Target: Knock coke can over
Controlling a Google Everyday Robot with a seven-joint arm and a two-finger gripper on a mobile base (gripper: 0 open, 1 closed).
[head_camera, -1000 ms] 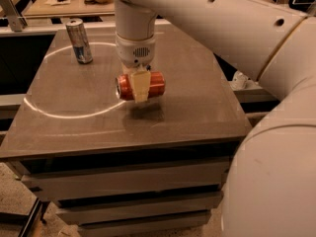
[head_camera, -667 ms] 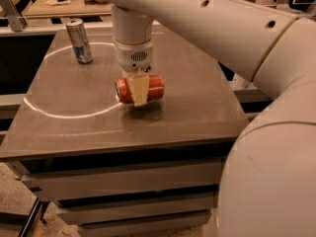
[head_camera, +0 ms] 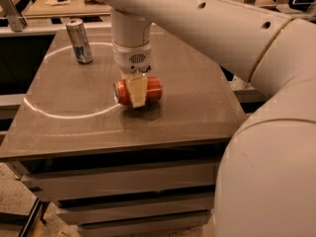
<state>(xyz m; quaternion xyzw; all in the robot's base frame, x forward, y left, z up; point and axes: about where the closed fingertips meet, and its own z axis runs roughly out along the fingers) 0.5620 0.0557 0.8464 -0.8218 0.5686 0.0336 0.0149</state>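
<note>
While coke can (head_camera: 153,89) stays toppled mid-table (head_camera: 192,112), gripper (head_camera: 137,94) slightly lower astride it, grip unclear; silver can (head_camera: 79,41) upright, 10 o'clock.

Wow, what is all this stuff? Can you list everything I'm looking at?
coke can: one, red, lying on its side mid-table.
tall can: one, silver and blue, upright at the table's far left.
table: one, grey-brown, centre.
ring mark: one, pale, on the tabletop's left half.
drawers: three showing, grey, under the tabletop.
desk: one, tan, behind, top left.
arm: one, white, reaching from the right.
gripper: one, cream, down at the coke can.
</note>
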